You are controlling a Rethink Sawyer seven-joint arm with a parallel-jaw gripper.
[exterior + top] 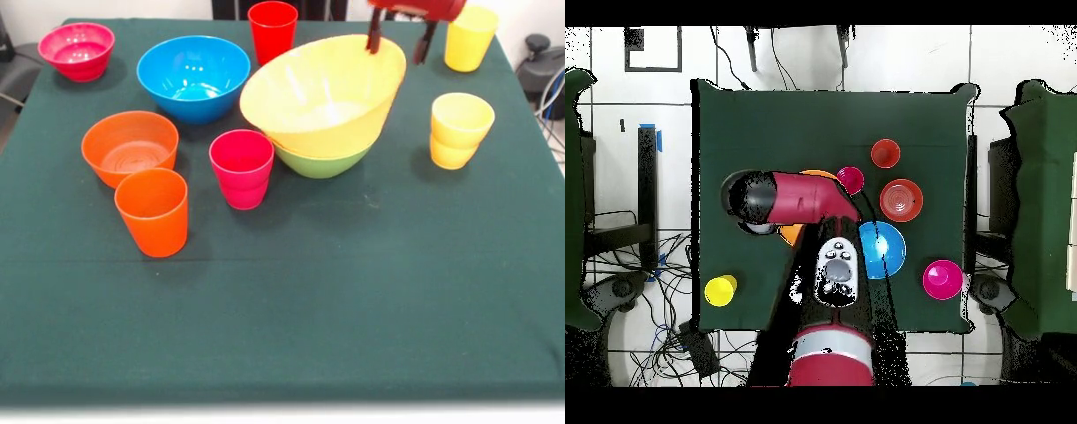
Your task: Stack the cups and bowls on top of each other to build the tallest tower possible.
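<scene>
The tower is a very large yellow bowl (322, 97) sitting tilted in a green bowl (322, 161) at the table's middle. My gripper (399, 41) hangs at the top of the front view, over the yellow bowl's far right rim. Its two dark fingers (374, 40) stand apart with the yellow bowl's rim between them. Loose cups: red (272, 31), yellow (470, 37), a yellow one that looks doubled (459, 131), magenta-pink (242, 168), orange (153, 212). Loose bowls: blue (193, 78), orange (130, 146), magenta-pink (77, 50). In the overhead view my arm (810, 195) hides the tower.
The table (353, 291) has a dark green cloth. The overhead view shows the blue bowl (881, 250), orange bowl (901, 200), magenta-pink bowl (942, 279) and a yellow cup (720, 290) near the table's edge. Cables lie on the floor beside the table.
</scene>
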